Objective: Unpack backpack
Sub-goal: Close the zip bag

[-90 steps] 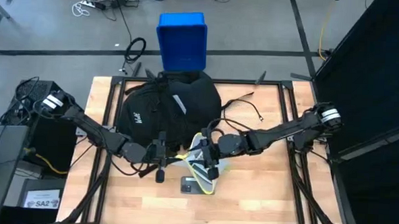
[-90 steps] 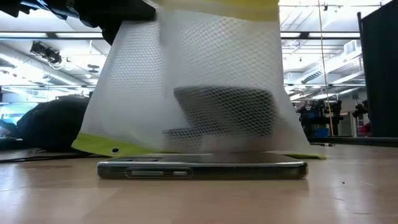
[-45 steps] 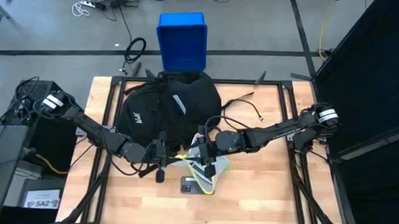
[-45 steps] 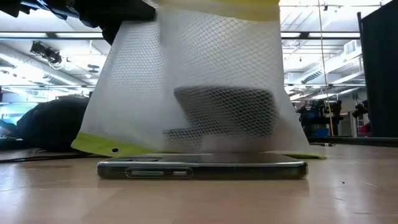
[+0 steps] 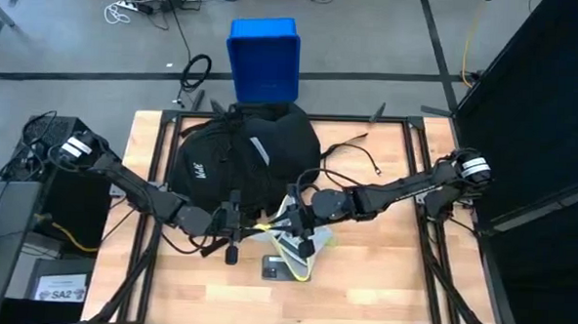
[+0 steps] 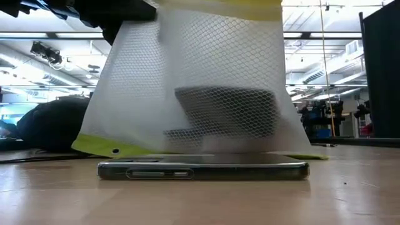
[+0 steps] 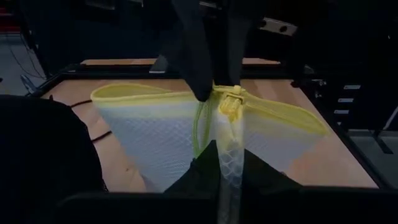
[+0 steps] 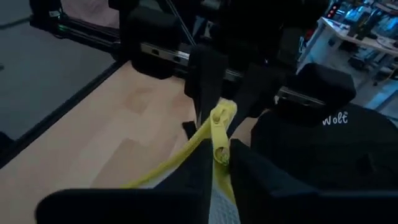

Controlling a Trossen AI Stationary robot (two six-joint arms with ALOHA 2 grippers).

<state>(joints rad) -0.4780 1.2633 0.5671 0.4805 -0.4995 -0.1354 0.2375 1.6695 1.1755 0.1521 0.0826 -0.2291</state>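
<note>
Mesh pouch, white netting with a yellow-green trim, hangs between my two grippers near the middle of the table. My left gripper pinches one part of its yellow rim, and the left wrist view shows the fabric clamped between those fingers. My right gripper is clenched on the same rim from the other side, fingers closed over a bunched yellow loop. Under the pouch a smartphone lies flat on the wood, with the netting draped down onto it in the low view. Behind the grippers the black backpack sits toward the table's far edge; white lettering on it reads "Wolt", and a small white rectangular label shows on top. Beyond the table's far edge stands a blue plastic box on the floor.
</note>
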